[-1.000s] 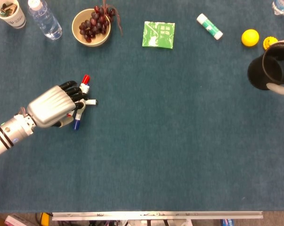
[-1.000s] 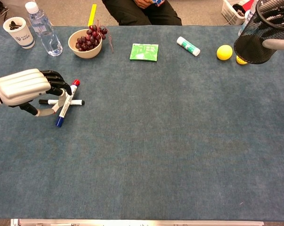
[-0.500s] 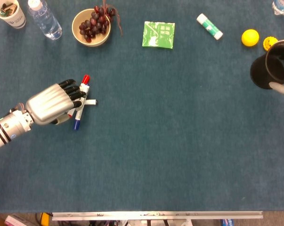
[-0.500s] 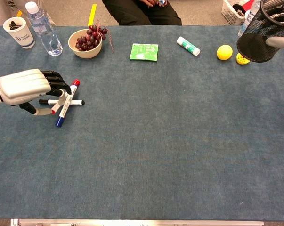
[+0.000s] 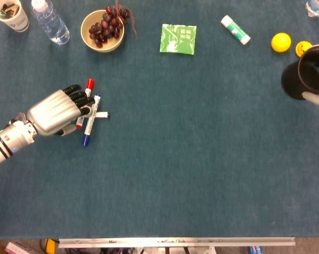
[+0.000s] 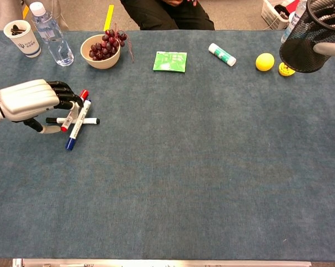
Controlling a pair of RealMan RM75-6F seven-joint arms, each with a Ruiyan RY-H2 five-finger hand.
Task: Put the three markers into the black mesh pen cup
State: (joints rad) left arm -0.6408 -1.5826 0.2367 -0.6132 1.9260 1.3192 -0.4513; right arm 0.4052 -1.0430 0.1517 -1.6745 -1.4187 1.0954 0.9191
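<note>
Three markers lie crossed at the table's left. The red marker (image 5: 85,98) (image 6: 75,108) is pinched under the curled fingers of my left hand (image 5: 54,112) (image 6: 27,100), its cap pointing away from me. Just right of it lies the blue marker (image 5: 91,123) (image 6: 78,127). The black marker (image 5: 100,114) (image 6: 89,120) lies across, beneath both. At the far right edge my right hand (image 5: 316,99) (image 6: 329,49) holds the black mesh pen cup (image 5: 302,74) (image 6: 307,39) tilted above the table; only a pale finger shows.
A bowl of grapes (image 5: 102,29), a water bottle (image 5: 51,21) and a paper cup (image 5: 10,13) stand at the back left. A green packet (image 5: 178,38), a glue stick (image 5: 235,29) and a lemon (image 5: 281,42) lie along the back.
The red marker has swung apart from the blue one, its cap moving left with my left hand's fingers. The cup in my right hand shifted slightly right, then stayed.
</note>
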